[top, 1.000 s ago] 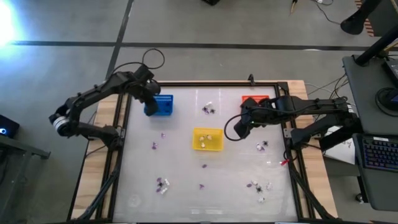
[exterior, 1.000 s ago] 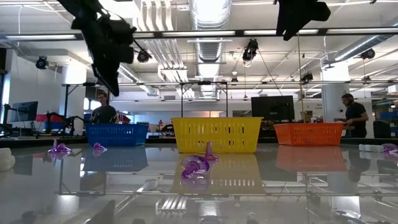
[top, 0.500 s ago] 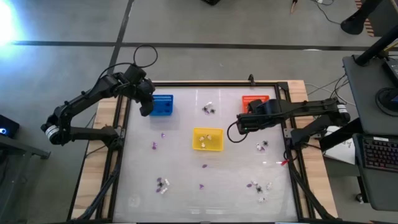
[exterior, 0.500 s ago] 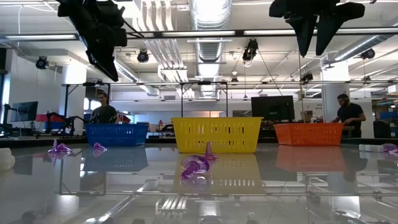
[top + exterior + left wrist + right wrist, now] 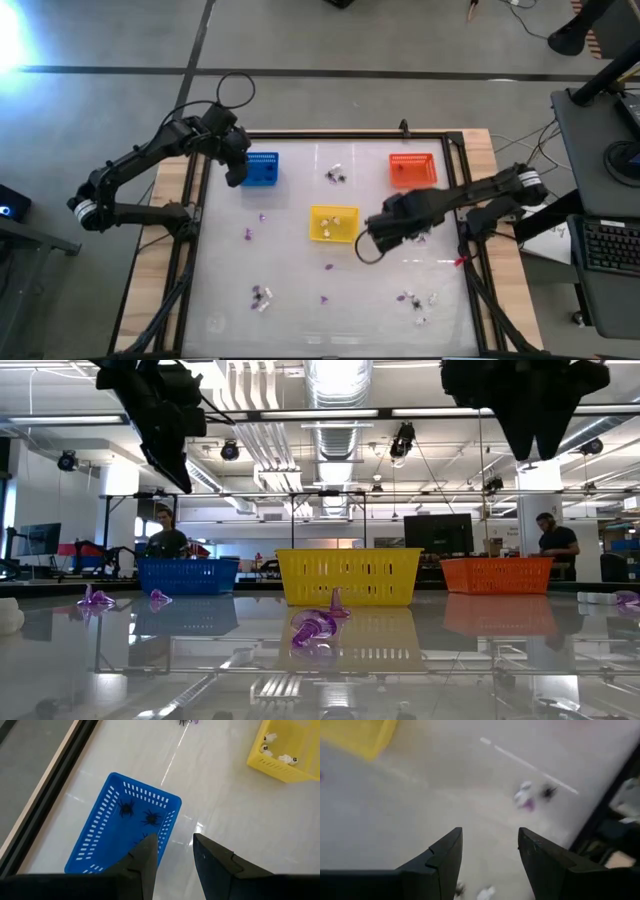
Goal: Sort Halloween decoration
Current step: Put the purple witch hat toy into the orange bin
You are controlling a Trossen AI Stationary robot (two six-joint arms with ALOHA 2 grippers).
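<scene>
The Halloween decoration is scattered as tiny trinkets on the white table: a cluster (image 5: 337, 177) at the far middle, purple ones (image 5: 247, 235) on the left, and a cluster (image 5: 420, 300) near the front right. Black spiders (image 5: 150, 816) lie in the blue basket (image 5: 262, 168), and white pieces (image 5: 286, 758) lie in the yellow basket (image 5: 333, 223). My left gripper (image 5: 235, 165) (image 5: 174, 840) hangs open and empty above the blue basket's left side. My right gripper (image 5: 382, 232) (image 5: 490, 832) hangs open and empty, pointing down, just right of the yellow basket, with a small cluster (image 5: 530, 797) farther off toward the table's right edge.
An orange basket (image 5: 412, 168) stands at the far right. A purple trinket (image 5: 315, 628) lies in front of the yellow basket in the low view. A black frame (image 5: 205, 200) borders the table. People stand in the room behind.
My right gripper has swung from beside the orange basket toward the table's near edge, sinking and rolling until it points down beside the yellow basket. My left gripper has risen a little over the blue basket. No trinket has moved.
</scene>
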